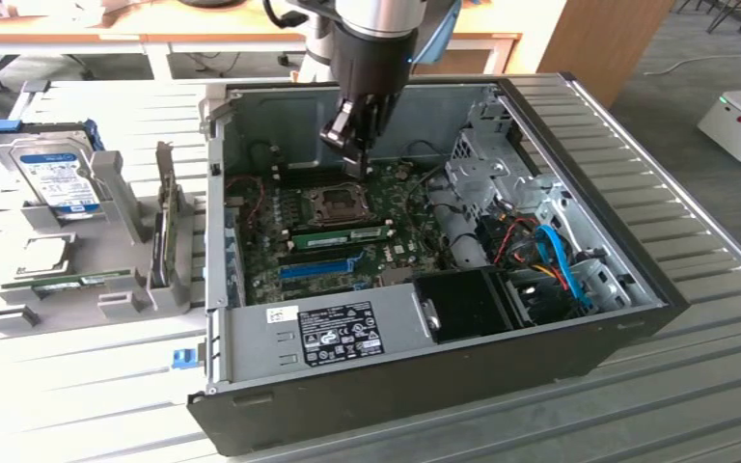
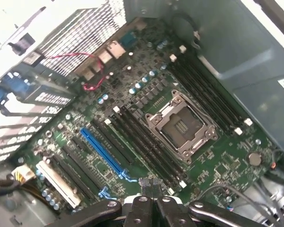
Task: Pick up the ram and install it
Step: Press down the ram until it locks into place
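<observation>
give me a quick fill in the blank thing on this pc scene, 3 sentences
1. The end effector hangs inside the open computer case, just above the green ___.
2. The long slot strip near the socket is bright ___.
3. The hard drive stands outside the case, on the exterior view's ___.
Missing words: motherboard; blue; left.
</observation>
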`<state>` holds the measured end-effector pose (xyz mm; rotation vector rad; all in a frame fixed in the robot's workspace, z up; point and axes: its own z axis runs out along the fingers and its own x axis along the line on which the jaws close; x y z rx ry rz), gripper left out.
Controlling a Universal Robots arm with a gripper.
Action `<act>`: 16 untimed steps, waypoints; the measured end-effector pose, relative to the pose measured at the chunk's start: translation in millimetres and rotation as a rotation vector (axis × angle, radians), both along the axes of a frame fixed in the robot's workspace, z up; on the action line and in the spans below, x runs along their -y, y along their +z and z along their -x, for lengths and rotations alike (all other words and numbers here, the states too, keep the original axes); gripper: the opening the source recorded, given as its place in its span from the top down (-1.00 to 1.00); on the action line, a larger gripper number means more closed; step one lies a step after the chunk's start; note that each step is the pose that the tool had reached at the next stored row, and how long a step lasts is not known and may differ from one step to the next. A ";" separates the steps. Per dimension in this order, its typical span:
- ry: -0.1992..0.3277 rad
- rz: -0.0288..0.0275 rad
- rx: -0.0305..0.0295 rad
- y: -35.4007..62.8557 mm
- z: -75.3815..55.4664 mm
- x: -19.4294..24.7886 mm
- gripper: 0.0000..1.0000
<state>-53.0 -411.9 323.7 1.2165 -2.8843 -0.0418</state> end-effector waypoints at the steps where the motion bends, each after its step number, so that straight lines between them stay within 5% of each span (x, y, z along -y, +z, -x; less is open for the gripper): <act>1: -0.016 -0.0001 0.0000 -0.1 0.1 0.0 0.79; 16: -0.238 0.0000 0.0000 -1.8 1.8 0.0 0.79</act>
